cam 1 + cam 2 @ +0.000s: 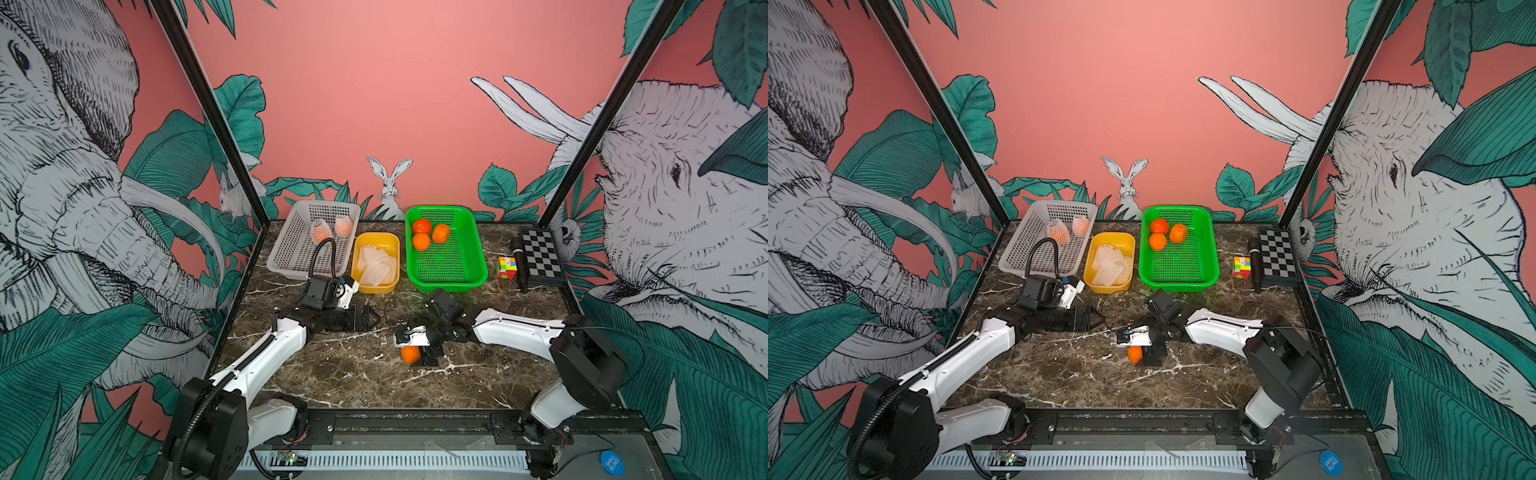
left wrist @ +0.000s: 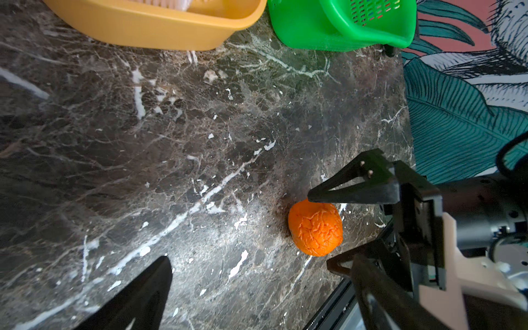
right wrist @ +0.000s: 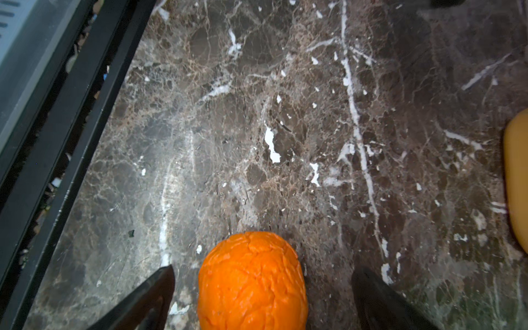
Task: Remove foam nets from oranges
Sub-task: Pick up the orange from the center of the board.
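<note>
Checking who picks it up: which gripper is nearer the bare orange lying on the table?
Right. The right gripper straddles the orange, a finger on each side; the left gripper sits apart, over toward the yellow tub.

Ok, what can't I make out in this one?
Nets in the yellow tub: piled together in both top views, so uncountable.
Orange on the table: partly under the right gripper in both top views; cut by the frame edge in the right wrist view.
Dark stick beside the chessboard: too small to identify.
</note>
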Tool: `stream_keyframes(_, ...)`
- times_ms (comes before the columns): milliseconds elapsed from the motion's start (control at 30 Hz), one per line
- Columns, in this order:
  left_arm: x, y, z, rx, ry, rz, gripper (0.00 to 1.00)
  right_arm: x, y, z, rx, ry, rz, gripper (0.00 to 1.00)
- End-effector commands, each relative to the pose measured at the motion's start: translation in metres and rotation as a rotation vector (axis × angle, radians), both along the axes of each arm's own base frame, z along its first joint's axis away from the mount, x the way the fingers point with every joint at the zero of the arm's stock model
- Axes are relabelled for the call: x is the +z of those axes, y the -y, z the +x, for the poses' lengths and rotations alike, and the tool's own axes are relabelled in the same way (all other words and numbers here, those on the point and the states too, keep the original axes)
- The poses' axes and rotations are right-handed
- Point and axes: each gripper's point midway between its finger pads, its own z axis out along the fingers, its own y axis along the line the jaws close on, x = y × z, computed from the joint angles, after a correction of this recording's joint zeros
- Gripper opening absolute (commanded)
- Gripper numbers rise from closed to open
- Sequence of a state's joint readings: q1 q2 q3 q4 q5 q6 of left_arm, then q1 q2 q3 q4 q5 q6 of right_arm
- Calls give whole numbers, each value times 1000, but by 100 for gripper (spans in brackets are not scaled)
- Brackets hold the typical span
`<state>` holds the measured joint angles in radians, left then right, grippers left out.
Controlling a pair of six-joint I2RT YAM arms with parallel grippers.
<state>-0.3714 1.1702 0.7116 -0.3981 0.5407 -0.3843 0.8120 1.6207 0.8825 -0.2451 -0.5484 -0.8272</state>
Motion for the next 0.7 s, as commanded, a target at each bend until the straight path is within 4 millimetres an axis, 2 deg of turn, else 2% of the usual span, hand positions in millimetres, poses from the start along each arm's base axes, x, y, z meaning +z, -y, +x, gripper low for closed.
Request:
stream_keyframes(0,1,-4,1,30,3,-1,99,-10,1,0,8,-10,-51,91)
stream_keyframes(167,1,-4,3,36,-4,-4,99,-17,5,0,-2,-19,-83,79)
stream_keyframes(367,3,-11,8,80,5,3,99,-10,6,1,-67,-51,-87,60)
stream_keyframes(433,4,-13,11,100,6,1,99,-7,6,3,-103,-53,-79,59)
stream_keyframes(533,9,-18,14,128,7,-3,99,5,6,6,-180,-70,-63,57)
stream_keyframes(600,16,-21,18,157,26,-9,99,25,5,10,-237,-63,-19,55)
stream_keyframes(667,27,-21,23,165,60,-23,99,45,7,21,-346,-50,9,52)
